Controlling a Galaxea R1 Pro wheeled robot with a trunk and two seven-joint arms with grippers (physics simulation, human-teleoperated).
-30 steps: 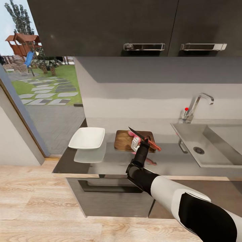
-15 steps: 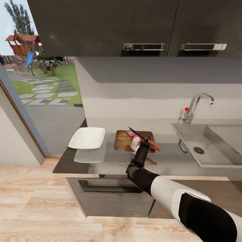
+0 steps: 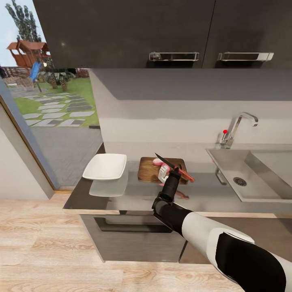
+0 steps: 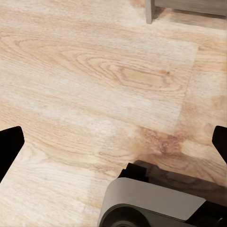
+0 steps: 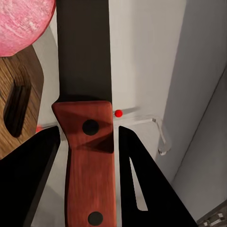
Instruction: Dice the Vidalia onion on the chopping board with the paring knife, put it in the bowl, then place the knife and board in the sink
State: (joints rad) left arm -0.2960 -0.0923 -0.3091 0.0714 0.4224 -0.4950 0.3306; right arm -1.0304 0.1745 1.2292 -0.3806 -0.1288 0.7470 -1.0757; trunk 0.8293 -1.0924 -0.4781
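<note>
Onion (image 3: 158,162) pink on board (image 3: 148,171), right claw (image 3: 172,167) clamped on knife (image 3: 179,170) over board, left claw (image 4: 113,142) wide open, bowl (image 3: 105,166) beside board on worktop (image 3: 134,194)

Pink round onion (image 3: 157,162) sits on the dark wooden chopping board (image 3: 147,170). Red-handled, dark-bladed paring knife (image 3: 174,167) hangs tilted above it. Shallow white squarish bowl (image 3: 105,166) lies left.

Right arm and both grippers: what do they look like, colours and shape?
The right arm has glossy white shells with black sections and a black forearm and wrist. The right gripper has flat black tapering fingers. The left gripper has black fingertips at the frame edges.
</note>
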